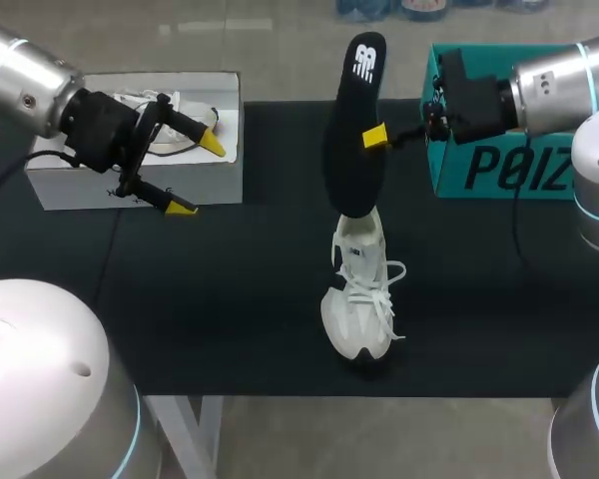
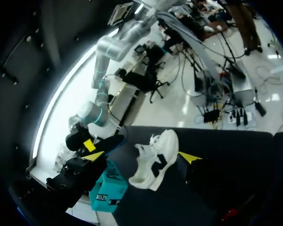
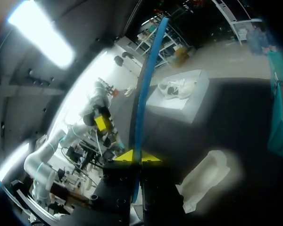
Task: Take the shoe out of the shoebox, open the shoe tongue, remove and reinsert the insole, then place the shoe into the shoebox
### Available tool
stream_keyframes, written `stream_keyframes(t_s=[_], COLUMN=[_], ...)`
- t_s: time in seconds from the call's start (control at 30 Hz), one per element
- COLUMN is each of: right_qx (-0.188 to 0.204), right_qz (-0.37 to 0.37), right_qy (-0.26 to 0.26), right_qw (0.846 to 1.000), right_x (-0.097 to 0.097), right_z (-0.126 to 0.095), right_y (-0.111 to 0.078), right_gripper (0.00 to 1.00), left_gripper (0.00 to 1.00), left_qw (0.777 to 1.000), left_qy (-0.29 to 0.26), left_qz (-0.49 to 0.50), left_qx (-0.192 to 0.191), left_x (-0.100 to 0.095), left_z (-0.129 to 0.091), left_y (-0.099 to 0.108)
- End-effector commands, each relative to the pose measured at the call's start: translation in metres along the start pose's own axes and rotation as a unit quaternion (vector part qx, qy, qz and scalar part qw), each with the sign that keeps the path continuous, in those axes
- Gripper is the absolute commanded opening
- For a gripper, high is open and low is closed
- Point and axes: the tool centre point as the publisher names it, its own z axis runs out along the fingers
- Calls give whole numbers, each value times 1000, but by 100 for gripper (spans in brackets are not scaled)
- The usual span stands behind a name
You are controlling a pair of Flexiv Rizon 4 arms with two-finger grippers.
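- Nearest you, the shoe [image 1: 359, 304] sits on the black mat [image 1: 230, 299], a little right of centre, toe towards the near edge and laces loose.
- Just behind it, the insole [image 1: 354, 120] stands tall, its lower end at the shoe's opening and its upper end well above.
- Your right gripper [image 1: 375, 137] is clamped on the insole's right edge. Its wrist view shows the insole edge-on between the two yellow tips.
- Your left gripper [image 1: 198, 178] hangs at the far left, fingers spread wide and holding nothing, up over the front right part of the white box [image 1: 130, 185].
- The step in hand looks like the insole work: it is out, or nearly so. I cannot tell whether the lower end has cleared the collar.
- The next move calls for you to aim the lower end into the opening and slide it flat. The free gripper may need to steady the shoe.
- Count: two shoes, counting the second shoe [image 3: 177, 87] in the white box; one insole; two boxes, with the teal box [image 1: 499, 170] far right.
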Motion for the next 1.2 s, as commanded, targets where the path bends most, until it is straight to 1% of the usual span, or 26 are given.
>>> stream_keyframes(t_s=[0.03,0.07,0.1,0.17,0.23,0.27,0.33,0.37,0.4,0.8,1.0,1.07,1.2], right_qx=[1,1,1,1,1,1,1,1,1,1,-1,1,5], right_qz=[1,1,1,1,1,1,1,1,1,1,3,-2,-9], right_qy=[-2,-2,-2,-2,-2,-2,-2,-2,-2,-2,-22,-32,-37], right_qw=[1000,1000,1000,1000,1000,1000,1000,1000,1000,1000,1000,999,999], right_x=[1,1,1,1,1,1,1,1,1,1,-31,-42,-65], right_z=[0,0,0,0,0,0,0,0,0,0,-2,-1,4], right_y=[0,0,0,0,0,0,0,0,0,0,3,5,10], right_gripper=[0,0,0,0,0,0,0,0,0,0,0,0,0], left_gripper=[100,100,100,100,100,100,100,100,100,100,100,100,100], left_qw=[991,989,989,985,985,982,982,979,979,979,979,979,979], left_qy=[95,111,104,124,119,129,125,138,132,132,132,132,132], left_qz=[-88,-98,-100,-116,-123,-131,-134,-143,-146,-146,-146,-146,-146], left_qx=[-13,-16,-26,-34,-38,-39,-45,-52,-56,-56,-56,-56,-56], left_x=[-5,-3,-2,-1,-2,-4,-5,-6,-6,-6,-6,-6,-6], left_z=[-10,-11,-12,-14,-15,-15,-12,-11,-10,-10,-10,-10,-10], left_y=[-1,-1,-1,0,1,1,3,4,4,4,4,4,4])
